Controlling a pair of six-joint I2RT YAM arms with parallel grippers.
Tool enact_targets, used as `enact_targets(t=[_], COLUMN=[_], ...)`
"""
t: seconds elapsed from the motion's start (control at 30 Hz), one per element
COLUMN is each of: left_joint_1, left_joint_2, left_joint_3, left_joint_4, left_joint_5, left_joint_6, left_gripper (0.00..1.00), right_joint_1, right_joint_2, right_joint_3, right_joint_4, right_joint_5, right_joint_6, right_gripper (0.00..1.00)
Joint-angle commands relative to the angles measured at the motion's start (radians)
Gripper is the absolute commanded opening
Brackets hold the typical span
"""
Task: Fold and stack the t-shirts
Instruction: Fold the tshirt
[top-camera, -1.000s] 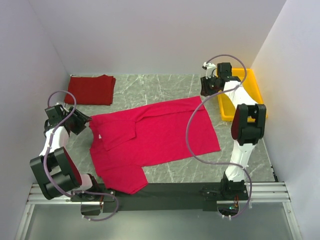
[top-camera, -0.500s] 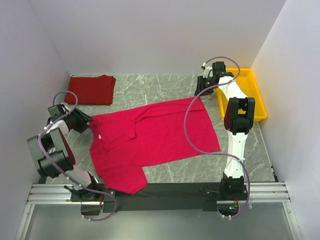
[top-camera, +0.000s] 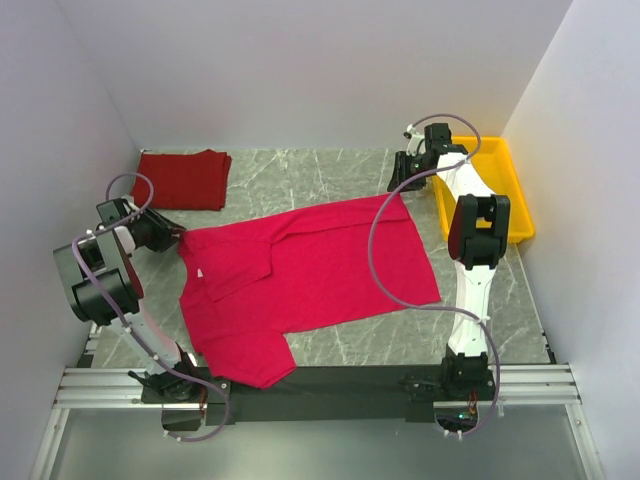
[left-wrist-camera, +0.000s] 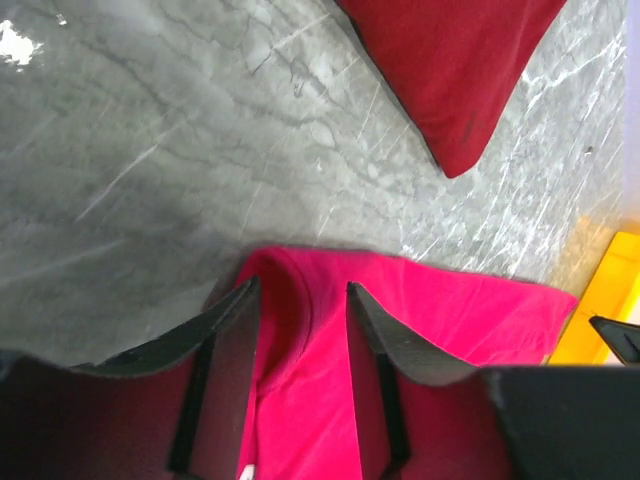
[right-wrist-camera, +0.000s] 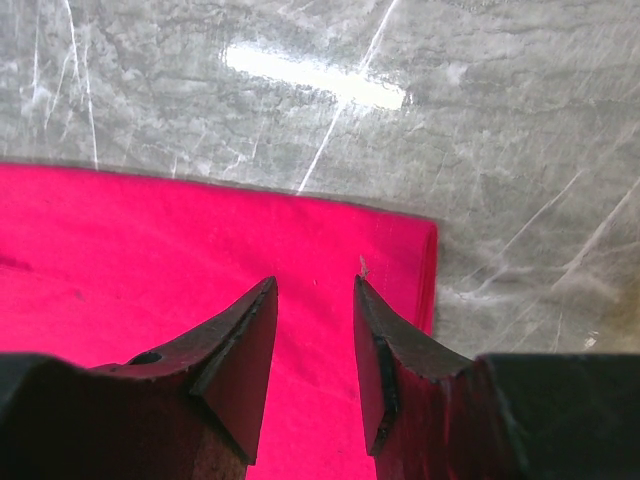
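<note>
Sprawling crimson t-shirt (top-camera: 310, 270), darker folded shirt (top-camera: 183, 180) behind, yellow tray (top-camera: 508, 180) right

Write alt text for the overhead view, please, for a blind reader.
A crimson t-shirt lies spread on a grey table, the left pincer at its left edge and the right pincer at its far right corner. A folded darker red t-shirt sits far left, a yellow tray far right.

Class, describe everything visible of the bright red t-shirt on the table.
The bright red t-shirt is soft cloth, short-sleeved, spread nearly flat on the grey table, neck to the left with a small white label. One sleeve looks folded inward. The left gripper straddles a raised fold at its left edge; the right gripper stands open over a hem corner.
</note>
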Motion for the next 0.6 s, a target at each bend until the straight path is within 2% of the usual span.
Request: enact_targets(t=[0.0,0.33,0.57], left_joint_1=[-0.011,-0.014,-0.014], left_joint_2=[0.024,0.044,0.044], left_joint_3=[0.043,0.047,0.059], left_joint_4=[0.035,0.041,0.025], left_joint_5=[0.026,0.057,0.043], left_joint_6=[-0.012,-0.024,-0.029], left_gripper=[0.44,0.33,0.05], right_joint_1=[-0.006,-0.01,-0.01], right_joint_2=[-0.011,0.028,0.065], right_joint_3=[0.03,0.067,0.101], right_joint_4=[0.006,0.009,0.01], right_joint_5=[-0.011,0.013,0.085], right_joint_6=[0.022,0.094,0.189], right_gripper=[0.43,0.43,0.43])
